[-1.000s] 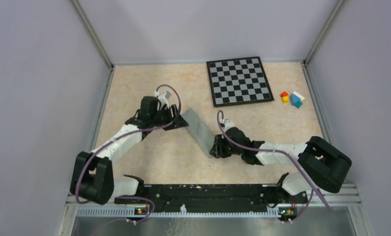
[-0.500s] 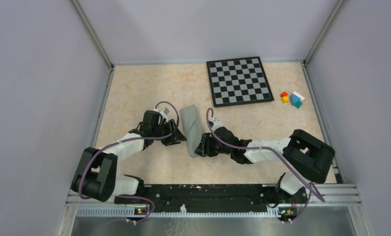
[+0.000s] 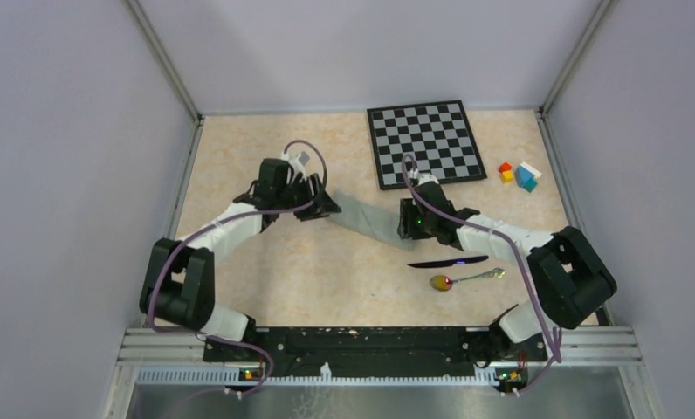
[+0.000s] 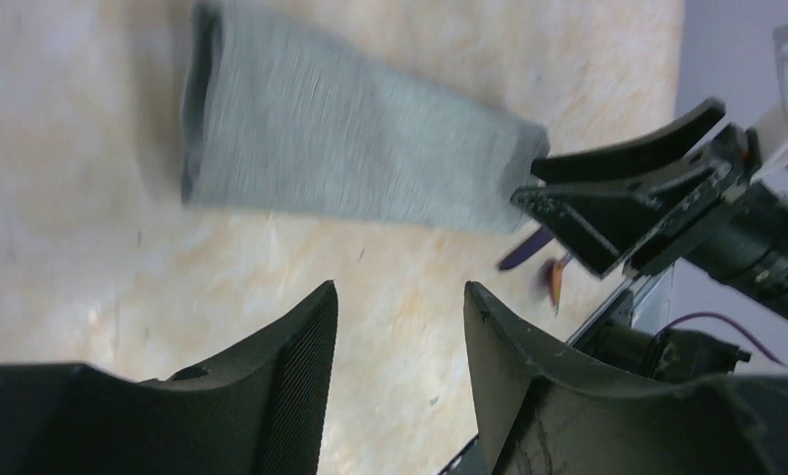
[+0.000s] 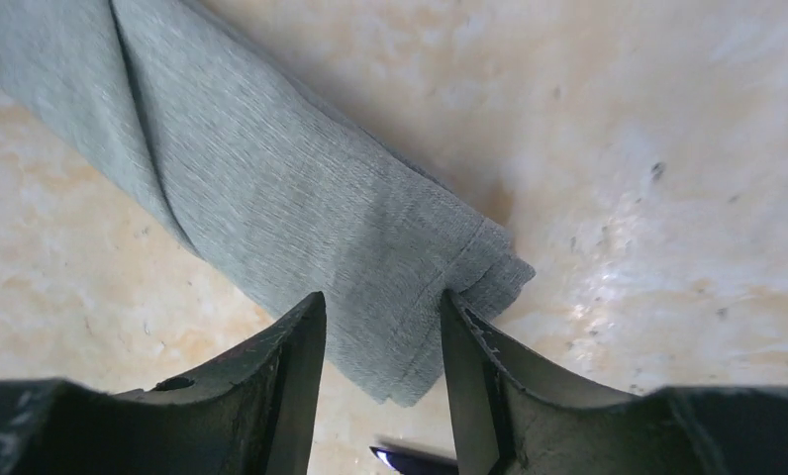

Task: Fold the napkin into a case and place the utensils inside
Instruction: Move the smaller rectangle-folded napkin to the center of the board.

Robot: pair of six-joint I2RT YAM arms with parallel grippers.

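The napkin is folded into a narrow grey-green case (image 3: 368,223) that lies flat and slanted on the table, open at its left end (image 4: 197,109). My left gripper (image 3: 329,209) is open just off that left end, with nothing between the jaws (image 4: 400,289). My right gripper (image 3: 405,229) is open over the case's right end (image 5: 400,257), a finger on each side (image 5: 382,297). The dark purple knife (image 3: 448,261) and the spoon (image 3: 464,278) with its yellow-red bowl lie near right of the case. The knife tip also shows in the right wrist view (image 5: 410,457).
A chessboard (image 3: 425,144) lies at the back, just beyond the right gripper. Several small coloured blocks (image 3: 519,175) sit at the back right. Grey walls close the table on the left, right and back.
The case has swung from a steep slant near the middle to a flatter one farther back. Both arms moved back with it. The knife and spoon, hidden under the right arm before, now show.
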